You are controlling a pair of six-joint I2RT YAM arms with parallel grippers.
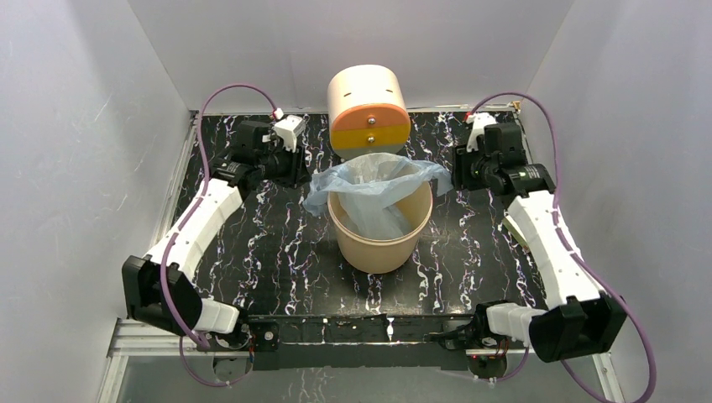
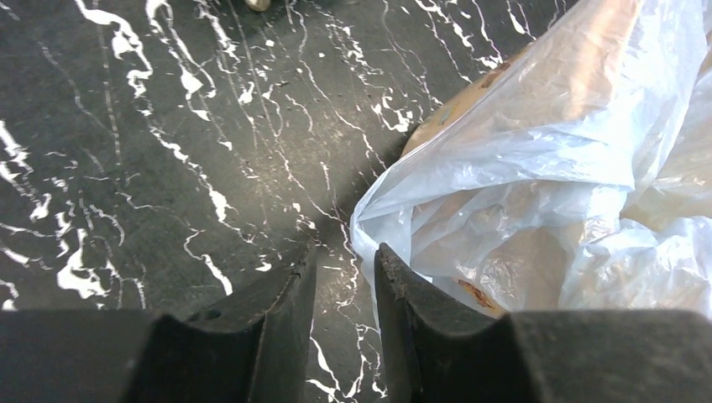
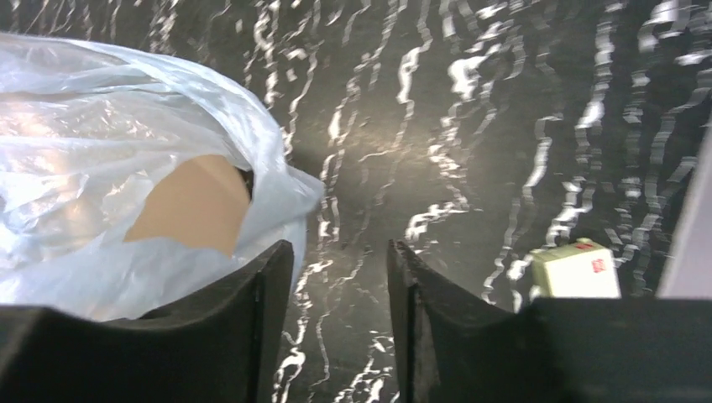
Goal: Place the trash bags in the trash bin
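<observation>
Spanning the floor between white walls [image 1: 75,168], a black marbled desk [image 1: 277,252] carries the trash bin [image 1: 379,248]. The trash bag sits in its mouth, draped over the rim. The left gripper [image 2: 344,252] and right gripper [image 3: 338,248] flank it, jaws slightly parted and empty.

Trash bag [image 1: 375,186] sits in trash bin [image 1: 379,242]; drawer cylinder [image 1: 368,112] behind it.

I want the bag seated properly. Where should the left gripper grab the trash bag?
Probably the bunched flap of the trash bag outside the trash bin's left rim, coming from the left: it sticks out past the rim, just ahead of the left gripper's open jaws.
</observation>
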